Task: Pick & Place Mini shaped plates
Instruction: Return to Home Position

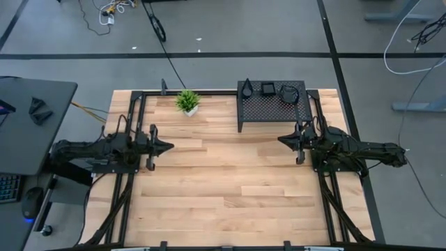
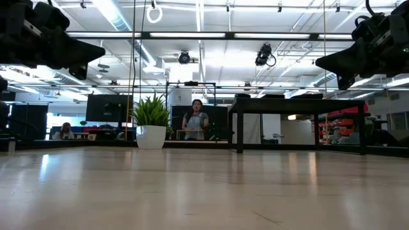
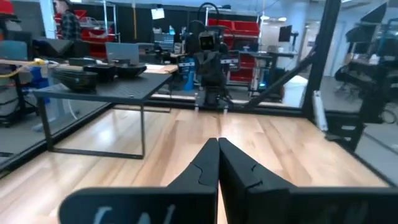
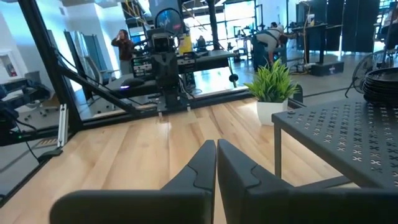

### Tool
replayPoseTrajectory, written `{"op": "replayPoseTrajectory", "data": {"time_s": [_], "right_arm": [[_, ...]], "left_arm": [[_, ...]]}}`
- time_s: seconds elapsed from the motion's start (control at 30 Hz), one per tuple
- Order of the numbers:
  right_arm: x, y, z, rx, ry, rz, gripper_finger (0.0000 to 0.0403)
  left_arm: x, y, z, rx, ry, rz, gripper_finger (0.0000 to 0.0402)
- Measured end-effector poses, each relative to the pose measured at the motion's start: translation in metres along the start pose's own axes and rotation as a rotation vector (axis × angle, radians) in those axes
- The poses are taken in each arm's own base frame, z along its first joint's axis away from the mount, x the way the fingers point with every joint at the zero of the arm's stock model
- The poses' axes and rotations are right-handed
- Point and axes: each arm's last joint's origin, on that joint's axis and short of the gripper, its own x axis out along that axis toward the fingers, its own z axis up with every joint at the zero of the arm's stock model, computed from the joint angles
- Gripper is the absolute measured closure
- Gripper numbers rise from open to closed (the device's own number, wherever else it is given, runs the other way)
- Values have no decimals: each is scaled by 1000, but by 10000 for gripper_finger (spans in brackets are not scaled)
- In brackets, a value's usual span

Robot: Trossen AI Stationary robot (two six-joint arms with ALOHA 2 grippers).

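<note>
The mini shaped plates, glossy black, rest on top of the black perforated rack (image 1: 272,108) at the table's far side: a teardrop one (image 1: 248,88), a square one (image 1: 267,88) and a rounded one (image 1: 288,93). They also show in the left wrist view (image 3: 93,71) and the right wrist view (image 4: 382,81). My left gripper (image 1: 169,146) (image 3: 217,146) hovers shut and level near the table's left edge, pointing right. My right gripper (image 1: 281,139) (image 4: 216,146) hovers shut near the right edge, just in front of the rack, pointing left. Neither holds anything.
A small green potted plant (image 1: 187,102) (image 2: 151,124) stands at the far edge, left of the rack. Bare wooden tabletop (image 1: 230,188) lies between the two arms and toward the near edge. A black frame (image 1: 132,97) borders the table. A person (image 2: 195,121) stands in the room beyond.
</note>
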Motion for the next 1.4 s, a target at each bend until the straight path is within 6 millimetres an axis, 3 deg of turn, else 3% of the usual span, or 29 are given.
{"op": "replayPoseTrajectory", "data": {"time_s": [0.23,0.53,0.93,1.4], "right_arm": [[0,0,0,0,-1,0,382],[0,0,0,0,-1,1,382],[0,0,0,0,0,0,382],[0,0,0,0,0,0,382]], "left_arm": [[0,0,-3,86,31,-45,398],[2,1,-6,74,65,-7,376],[2,1,-4,-140,42,-11,370],[2,0,-3,-146,35,-15,369]]}}
